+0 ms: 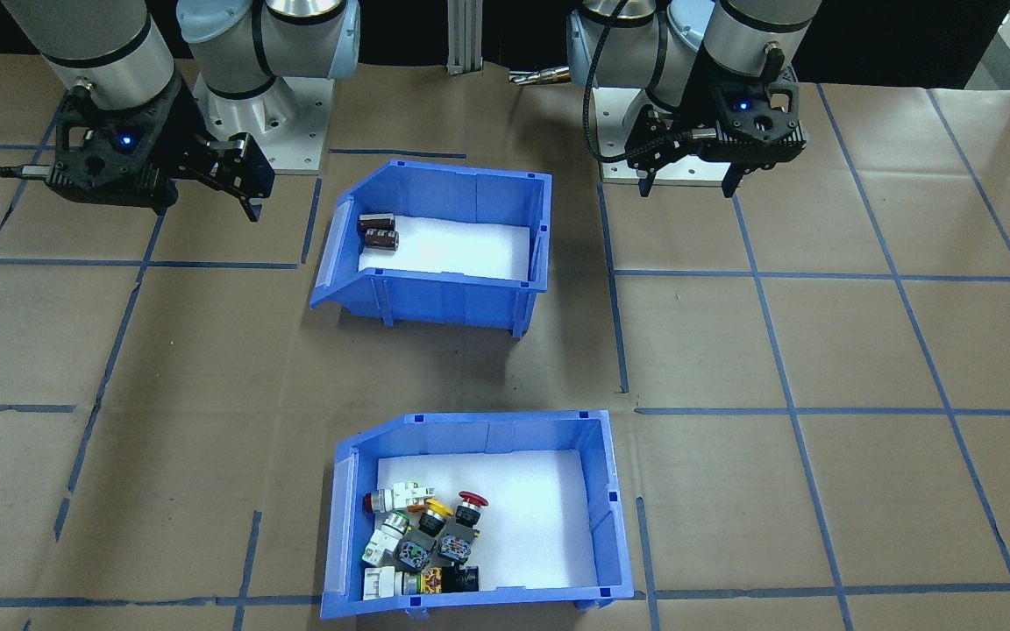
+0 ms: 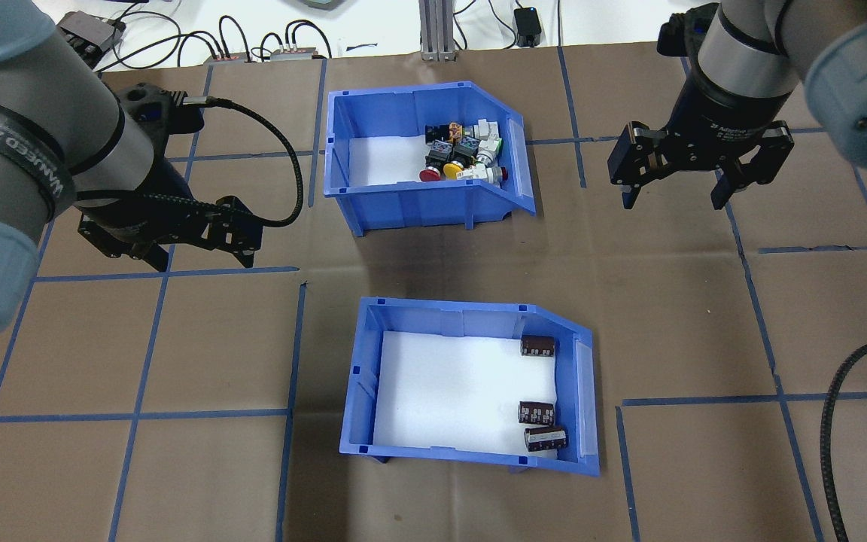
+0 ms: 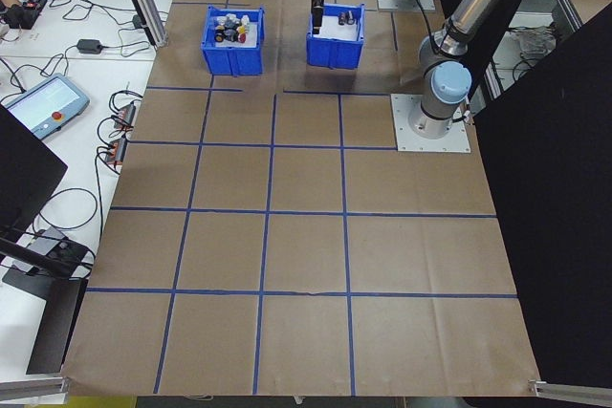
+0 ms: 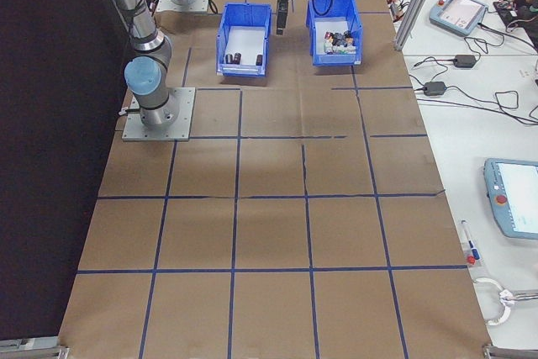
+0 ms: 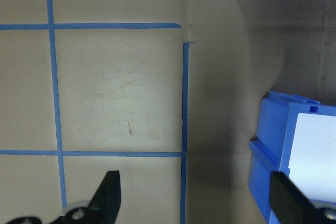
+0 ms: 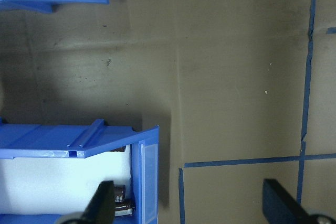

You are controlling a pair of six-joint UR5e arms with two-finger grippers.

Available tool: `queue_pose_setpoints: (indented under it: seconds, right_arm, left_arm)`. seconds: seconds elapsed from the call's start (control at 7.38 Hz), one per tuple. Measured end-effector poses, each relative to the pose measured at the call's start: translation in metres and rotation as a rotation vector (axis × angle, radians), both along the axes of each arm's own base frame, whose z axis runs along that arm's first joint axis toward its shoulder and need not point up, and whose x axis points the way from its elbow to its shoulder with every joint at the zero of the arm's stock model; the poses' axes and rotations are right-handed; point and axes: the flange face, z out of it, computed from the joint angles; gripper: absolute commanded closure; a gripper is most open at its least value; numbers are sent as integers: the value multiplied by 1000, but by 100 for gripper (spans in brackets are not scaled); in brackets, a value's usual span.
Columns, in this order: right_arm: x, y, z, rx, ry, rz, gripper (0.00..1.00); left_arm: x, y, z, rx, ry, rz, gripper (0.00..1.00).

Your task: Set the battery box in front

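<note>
- Nearest the robot, the battery box [image 2: 471,388] is shown resting flat on the worktop [image 2: 689,467], its three dark cells [image 2: 539,412] lying loose on the white liner by the sloped lip; if the box is tilted or jerked when lifted, the cells may be rolled out over that low lip.
- Beside it, the left pincer [image 2: 194,242] and the right pincer [image 2: 678,177] are seen released, jaws spread, each hovering well apart from either bin; a grip taken on a single thin wall could let the box swing or slip free.
- Between the two bins only a narrow strip of worktop is left, so a low carry could drive the battery box against the other bin.
- Farther out, the switch bin [image 2: 422,162], a matching blue bin holding coloured push-buttons, occupies the forward place; it could be mistaken for the target, or the battery box could be blocked from that spot unless it is passed around or set beyond.
</note>
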Motion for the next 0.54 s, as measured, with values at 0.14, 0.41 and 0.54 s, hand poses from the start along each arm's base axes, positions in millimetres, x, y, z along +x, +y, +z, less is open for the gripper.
queue_pose_setpoints:
  seconds: [0.14,0.41,0.54]
  right_arm:
    - [0,0,0,0,0,0,0]
    - [0,0,0,0,0,1,0]
    - [0,0,0,0,0,3,0]
  left_arm:
    - [0,0,-1,2,1,1,0]
    - [0,1,-7,14,4,4,0]
    - [0,2,-9,19,5,5,0]
